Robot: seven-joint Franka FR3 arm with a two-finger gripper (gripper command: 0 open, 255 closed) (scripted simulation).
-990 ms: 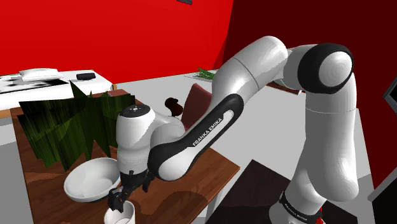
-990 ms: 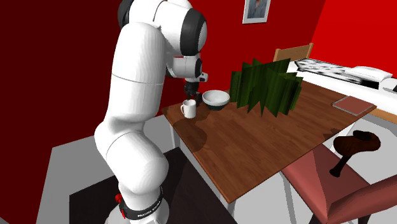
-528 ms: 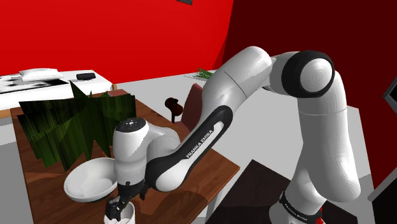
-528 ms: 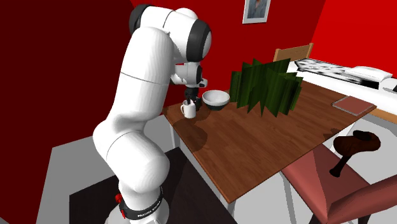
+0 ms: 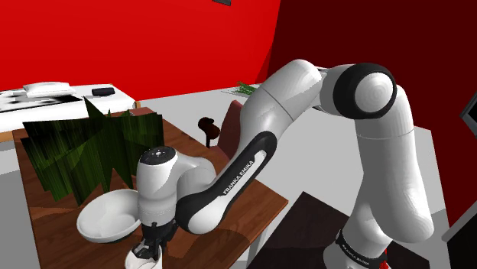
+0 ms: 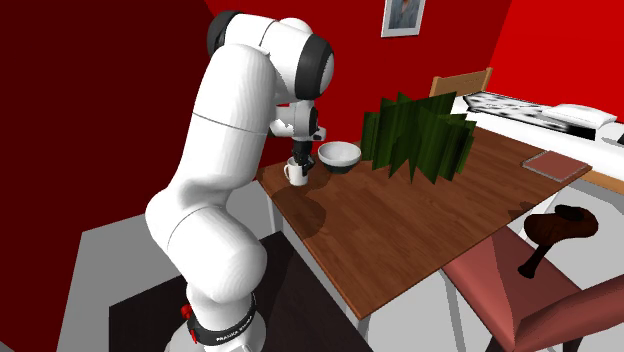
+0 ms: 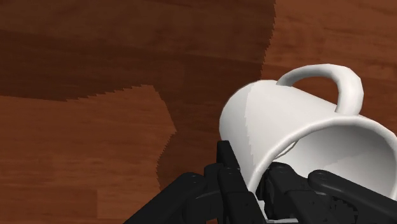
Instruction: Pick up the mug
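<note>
the white mug [image 7: 286, 121] stands at the corner of the brown table [image 7: 95, 127], just beside a white bowl [image 5: 107, 218]. the gripper [image 7: 254, 175] pinches its wall, one finger inside. so thin a rim hold may let it swing or slip when lifted.

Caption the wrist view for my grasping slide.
Black gripper clasps the wall of the white mug, one finger inside its rim, brown wooden table beyond.

White bowl [image 5: 108, 218] beside green foliage [image 5: 76, 157] on wooden table [image 6: 400, 230].
</note>
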